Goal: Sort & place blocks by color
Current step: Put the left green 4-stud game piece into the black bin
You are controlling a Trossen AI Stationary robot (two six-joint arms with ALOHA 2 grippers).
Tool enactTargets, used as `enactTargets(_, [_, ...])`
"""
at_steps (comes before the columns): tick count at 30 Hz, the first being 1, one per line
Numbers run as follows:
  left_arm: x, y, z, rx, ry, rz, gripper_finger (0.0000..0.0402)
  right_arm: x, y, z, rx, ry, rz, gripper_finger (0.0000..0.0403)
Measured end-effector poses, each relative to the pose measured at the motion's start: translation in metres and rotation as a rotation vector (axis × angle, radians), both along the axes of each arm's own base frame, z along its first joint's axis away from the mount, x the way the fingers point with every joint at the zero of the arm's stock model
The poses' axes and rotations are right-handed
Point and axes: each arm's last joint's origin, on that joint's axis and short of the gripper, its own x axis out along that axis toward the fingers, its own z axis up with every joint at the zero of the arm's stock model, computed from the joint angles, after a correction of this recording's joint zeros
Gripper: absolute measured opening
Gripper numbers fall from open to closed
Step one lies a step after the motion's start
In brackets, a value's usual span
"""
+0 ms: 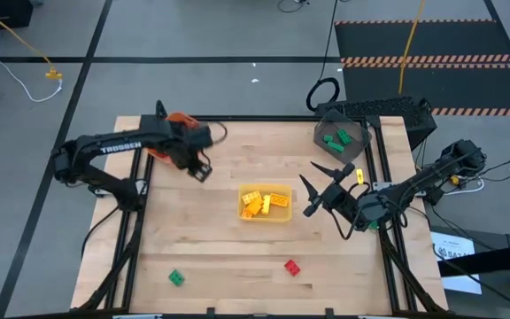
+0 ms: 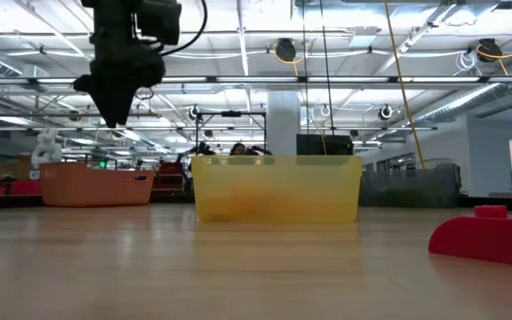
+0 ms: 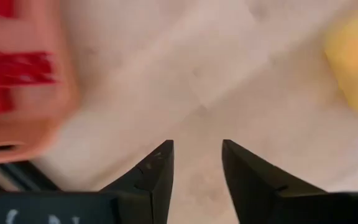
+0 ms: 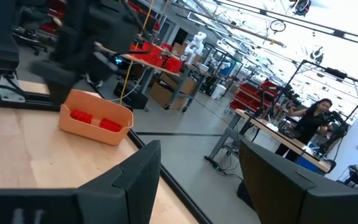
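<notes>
Over the left edge of the table point(image 1: 220, 257), my left arm reaches in with its gripper point(image 1: 200, 170) hanging just beside the orange bin point(image 1: 168, 133), on the side toward the yellow bin. Its two fingers point(image 3: 157, 168) stand a little apart with bare wood showing between them, and they hold nothing. Red blocks point(image 4: 95, 120) lie inside the orange bin, which sits at the table's far left corner.

Near the front edge, a single green block point(image 1: 176, 277) lies on the wood by itself. Toward the middle sits the yellow bin point(image 1: 277, 215) with several yellow blocks point(image 1: 259, 202) in it. In front of it and a bit to the right, one red block point(image 1: 292, 266) rests on the table, well apart from the green one; from table height it shows as a red studded shape point(image 2: 492, 236) close to the camera.

Right of the yellow bin, my right gripper point(image 1: 309, 195) hangs above the wood with its fingers point(image 4: 135, 174) spread wide, gripping nothing. Behind it, at the far right corner, the dark grey bin point(image 1: 359, 131) holds a few green blocks point(image 1: 336, 138).

Beyond the table, a person point(image 4: 312, 121) shows far back in the room.
</notes>
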Motion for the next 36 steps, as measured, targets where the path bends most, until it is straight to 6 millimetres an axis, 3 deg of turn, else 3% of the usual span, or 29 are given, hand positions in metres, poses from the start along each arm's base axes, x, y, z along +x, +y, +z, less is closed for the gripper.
enactTargets(9, [0.016, -0.089, 0.000, -0.055, -0.008, -0.206, 0.0173, 0.000, 0.000, 0.000, 0.012, -0.012, 0.000, 0.0210])
enactTargets(21, [-0.004, -0.214, 0.000, -0.045, -0.135, -0.619, 0.0181, 0.000, 0.000, 0.000, 0.016, -0.016, 0.001, 0.0210])
enactTargets(28, [-0.015, -0.262, -0.018, 0.003, -0.139, -0.722, 0.0198, 0.000, 0.000, 0.000, 0.038, -0.037, 0.002, 0.0210])
enactTargets(36, [-0.016, -0.302, -0.058, 0.034, -0.062, -0.975, 0.0223, 0.000, 0.001, 0.000, 0.048, -0.046, 0.004, 0.0210])
